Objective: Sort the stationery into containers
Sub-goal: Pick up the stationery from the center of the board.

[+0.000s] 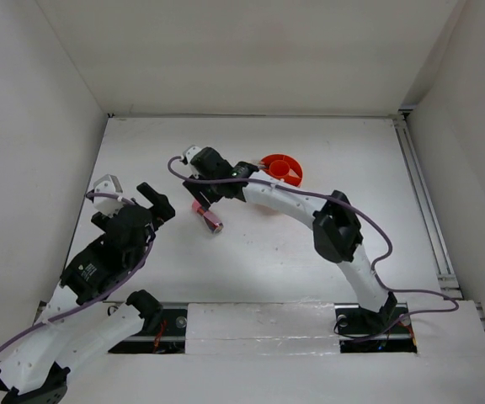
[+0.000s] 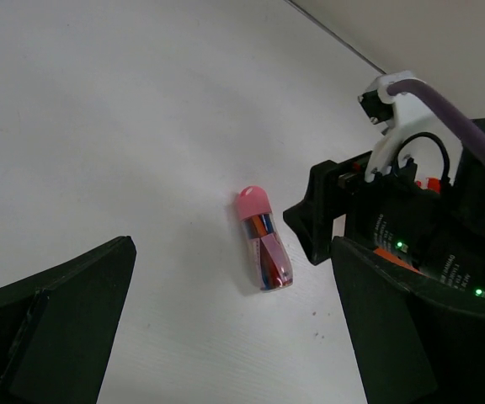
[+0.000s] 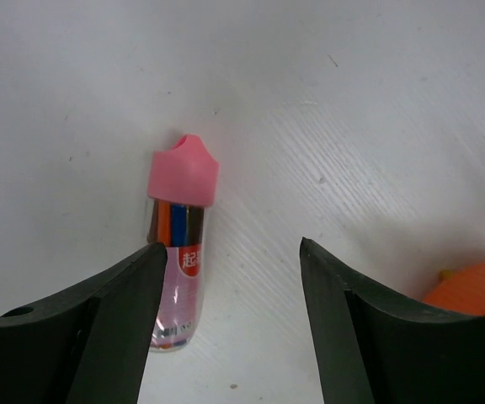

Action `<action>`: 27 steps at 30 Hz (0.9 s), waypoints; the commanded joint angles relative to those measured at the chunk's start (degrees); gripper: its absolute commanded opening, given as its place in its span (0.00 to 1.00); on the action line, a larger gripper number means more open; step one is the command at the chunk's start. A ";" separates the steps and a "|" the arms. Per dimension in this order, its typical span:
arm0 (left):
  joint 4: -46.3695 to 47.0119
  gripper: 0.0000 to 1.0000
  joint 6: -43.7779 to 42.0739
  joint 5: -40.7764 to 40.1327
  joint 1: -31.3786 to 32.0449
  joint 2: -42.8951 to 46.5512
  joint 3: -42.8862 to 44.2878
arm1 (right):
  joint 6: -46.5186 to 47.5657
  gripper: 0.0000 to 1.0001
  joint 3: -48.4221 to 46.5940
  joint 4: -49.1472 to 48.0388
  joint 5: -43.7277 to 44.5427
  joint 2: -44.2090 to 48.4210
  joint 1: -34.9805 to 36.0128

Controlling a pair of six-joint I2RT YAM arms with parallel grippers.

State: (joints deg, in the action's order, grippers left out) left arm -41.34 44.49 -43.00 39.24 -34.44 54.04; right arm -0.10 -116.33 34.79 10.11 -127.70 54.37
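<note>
The pink-capped clear tube (image 1: 208, 217) lies flat on the white table, with coloured pieces inside. My right gripper (image 1: 202, 196) hangs open just above it. In the right wrist view the tube (image 3: 178, 261) lies by the inner edge of the left finger (image 3: 116, 328), untouched, and the gripper (image 3: 230, 248) is empty. My left gripper (image 1: 160, 202) is open and empty, left of the tube. In its wrist view the tube (image 2: 264, 241) lies ahead of the gripper (image 2: 234, 337). The orange organizer tub (image 1: 281, 169) stands behind the right wrist. The other stationery is mostly out of view.
The right arm's wrist and purple cable (image 2: 411, 210) fill the right side of the left wrist view, close to the tube. An edge of the orange tub (image 3: 478, 288) shows at the lower right of the right wrist view. White walls enclose the table.
</note>
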 commanded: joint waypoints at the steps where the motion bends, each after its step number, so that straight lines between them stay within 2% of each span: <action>1: -0.32 0.99 1.48 -2.17 -0.22 -0.98 1.51 | -2.71 0.71 -4.60 1.34 -2.01 -1.14 0.12; 4: -0.32 0.99 1.48 -2.17 -0.22 -0.98 2.03 | -3.33 0.71 -4.60 0.11 -3.51 -2.98 0.65; 13: 0.91 0.99 -0.28 -0.94 -0.22 0.16 1.51 | -3.33 0.71 -12.43 2.13 -7.64 -12.12 1.18; 18: 2.05 0.99 -0.81 0.11 -0.22 0.69 1.51 | -3.33 0.71 -18.48 6.94 -7.65 -17.31 1.18; 22: 2.58 0.99 -2.12 1.17 -0.22 1.21 0.98 | -2.80 0.70 -19.11 8.89 -7.12 -18.73 1.18; 23: 2.58 0.99 -2.13 1.17 -0.22 1.21 0.98 | -2.80 0.66 -19.11 9.42 -6.34 -19.34 1.18; 24: 2.58 0.99 -2.13 1.17 -0.22 1.21 0.98 | -2.19 0.58 -19.11 9.95 -6.33 -19.34 1.18; 26: 2.58 0.99 -2.13 1.17 -0.22 1.21 0.98 | -1.58 0.51 -17.18 11.17 -5.01 -19.34 1.18; 27: 3.19 0.99 -2.13 1.17 -0.22 1.21 0.98 | -0.96 0.42 -16.56 11.18 -4.32 -18.73 1.18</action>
State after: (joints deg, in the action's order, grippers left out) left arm -40.38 43.33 -41.82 39.24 -33.56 54.04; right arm -2.24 -133.34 42.00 4.08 -146.63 55.22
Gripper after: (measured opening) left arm 0.989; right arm 0.492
